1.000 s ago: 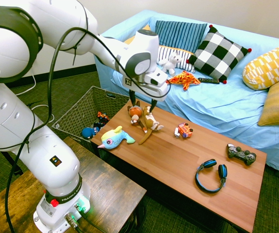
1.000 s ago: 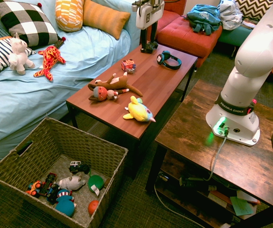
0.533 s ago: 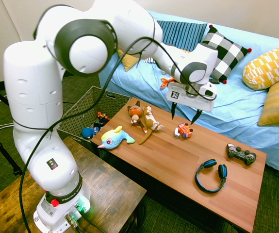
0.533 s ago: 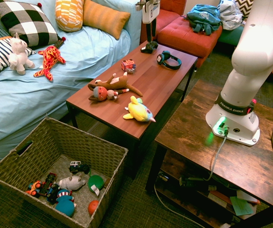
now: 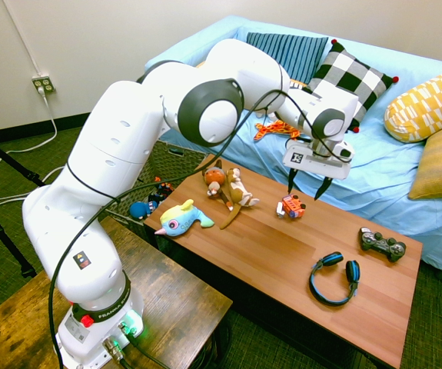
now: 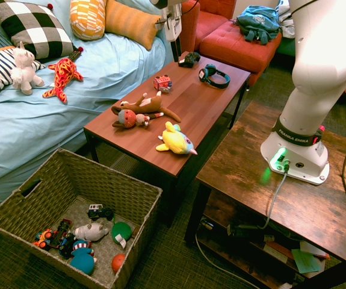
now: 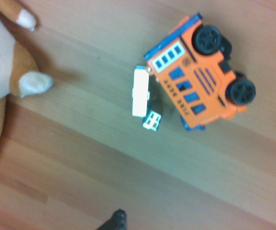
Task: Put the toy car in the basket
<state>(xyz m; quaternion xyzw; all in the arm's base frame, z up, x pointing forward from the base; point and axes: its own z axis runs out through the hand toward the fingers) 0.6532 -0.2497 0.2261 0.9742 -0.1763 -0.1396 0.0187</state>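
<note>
Fingers (image 5: 307, 184) spread wide and empty, hanging just above the toy car (image 5: 290, 206) on the counter (image 5: 282, 254), monkey plush (image 5: 228, 187) right beside it, basket (image 6: 70, 180) down on the floor, half hidden behind the arm.

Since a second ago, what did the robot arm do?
The open gripper swung along the table from above the monkey plush and came lower, now hovering just over the toy car. It grabbed nothing. The car, plush toys and basket stayed put.
</note>
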